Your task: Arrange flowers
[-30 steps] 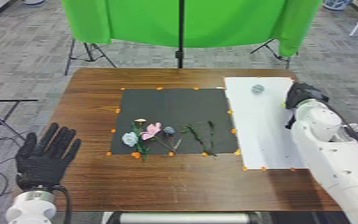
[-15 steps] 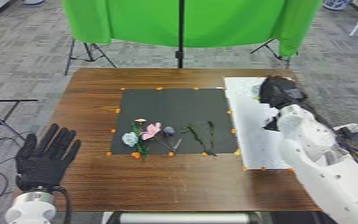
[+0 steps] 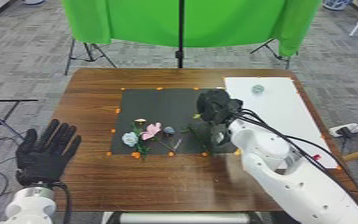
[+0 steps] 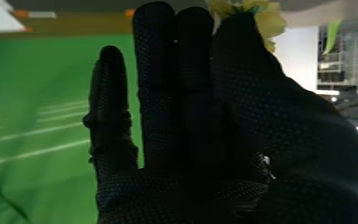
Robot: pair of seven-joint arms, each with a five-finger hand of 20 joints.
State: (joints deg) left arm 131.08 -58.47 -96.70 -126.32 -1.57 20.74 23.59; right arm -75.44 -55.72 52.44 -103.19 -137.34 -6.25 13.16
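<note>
the yellow flower (image 4: 269,20) is pinched between the thumb and fingers of the right hand (image 3: 216,106), its petals peeking out around the thumb's tip in the right wrist view. it is above the right part of the black mat (image 3: 162,102), at the left side of the glove. a second ago that hand was at the right edge of the white sheet (image 3: 278,115), and half a second ago over the sheet itself; it has since swung left, to the mat. the pale green flower (image 3: 257,89) at the far end of the sheet, partly covered half a second ago, is in plain sight now, and so is a small red thing (image 3: 317,157) at the sheet's near right. on the mat's near left, the pale blue flower (image 3: 129,139), the pink flower (image 3: 151,131) and the blue-grey bud (image 3: 168,130) lie just where they did.

the right arm slants in from the near right, across the table (image 3: 167,187) and the sheet's near part. the left hand (image 3: 42,159) rests open at the table's left edge, fingers straight and spread, as before.

the right hand and its arm cover part of the green stems (image 3: 193,131) on the mat. the yellow flower's stem is hard to make out, and its petals are partly behind the thumb and cut off by the wrist view's edge.
</note>
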